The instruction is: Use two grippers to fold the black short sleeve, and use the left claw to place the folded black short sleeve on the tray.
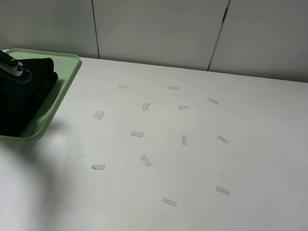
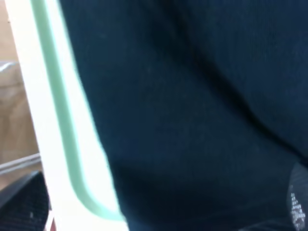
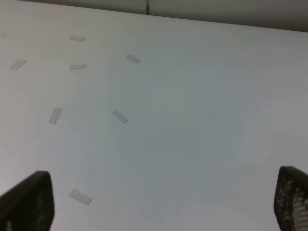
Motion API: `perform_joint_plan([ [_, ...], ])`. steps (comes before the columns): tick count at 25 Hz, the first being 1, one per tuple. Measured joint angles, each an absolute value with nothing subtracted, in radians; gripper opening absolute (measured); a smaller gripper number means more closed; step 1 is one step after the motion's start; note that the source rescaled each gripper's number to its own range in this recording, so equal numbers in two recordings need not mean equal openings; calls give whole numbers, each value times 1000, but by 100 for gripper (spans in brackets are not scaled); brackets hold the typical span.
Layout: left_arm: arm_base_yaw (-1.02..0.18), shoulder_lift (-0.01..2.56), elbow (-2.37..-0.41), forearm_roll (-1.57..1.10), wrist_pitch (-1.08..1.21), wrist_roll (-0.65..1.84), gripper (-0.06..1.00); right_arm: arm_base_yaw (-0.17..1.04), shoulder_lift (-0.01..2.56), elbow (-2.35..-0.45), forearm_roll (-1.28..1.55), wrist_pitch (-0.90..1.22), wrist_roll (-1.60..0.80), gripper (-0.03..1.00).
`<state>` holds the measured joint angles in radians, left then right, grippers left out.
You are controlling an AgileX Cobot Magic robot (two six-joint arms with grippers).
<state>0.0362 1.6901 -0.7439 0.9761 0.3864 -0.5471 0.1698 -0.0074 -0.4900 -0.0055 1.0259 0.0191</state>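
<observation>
Fingers (image 3: 29, 199) of the right gripper (image 3: 159, 211) stood spread wide in the right wrist view, 2 dark mesh tips at the frame's edges with nothing between them but bare white tabletop (image 3: 192, 120) and a few strips of clear tape (image 3: 80, 196). Of the left gripper (image 2: 159, 211) we saw only 2 mesh finger (image 2: 24, 202) corners in its wrist view, set far apart on either side of the cloth, so we took them as spread and not pinching it.

Directly below that left camera lay the black short sleeve (image 2: 192, 120), filling most of the view, beside the pale-green rim of the tray (image 2: 57, 106). From the high camera we saw the left arm over the tray at the far left of the tabletop, and the shirt (image 1: 18, 96) resting inside it as a compact dark bundle.

We judged the task nearly finished: folding was done and the garment sat in the tray with the left fingers apparently released. What was left seemed only to lift the left arm clear.

The bundle's long axis appeared to run from the near edge of the tray toward the back wall, roughly along the tray's longer side. We could not make out the lettering or the neck label, so we could not say which end was the collar.
</observation>
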Motion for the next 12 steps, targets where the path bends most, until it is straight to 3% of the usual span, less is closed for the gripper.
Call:
perform_joint_plan([
  [7, 36, 1437, -756, 929, 389, -520, 100, 170, -7, -490, -6, 1026, 19, 100],
  [12, 36, 1222, -758, 759, 428, -360, 100, 170, -7, -490, -6, 1026, 19, 100],
])
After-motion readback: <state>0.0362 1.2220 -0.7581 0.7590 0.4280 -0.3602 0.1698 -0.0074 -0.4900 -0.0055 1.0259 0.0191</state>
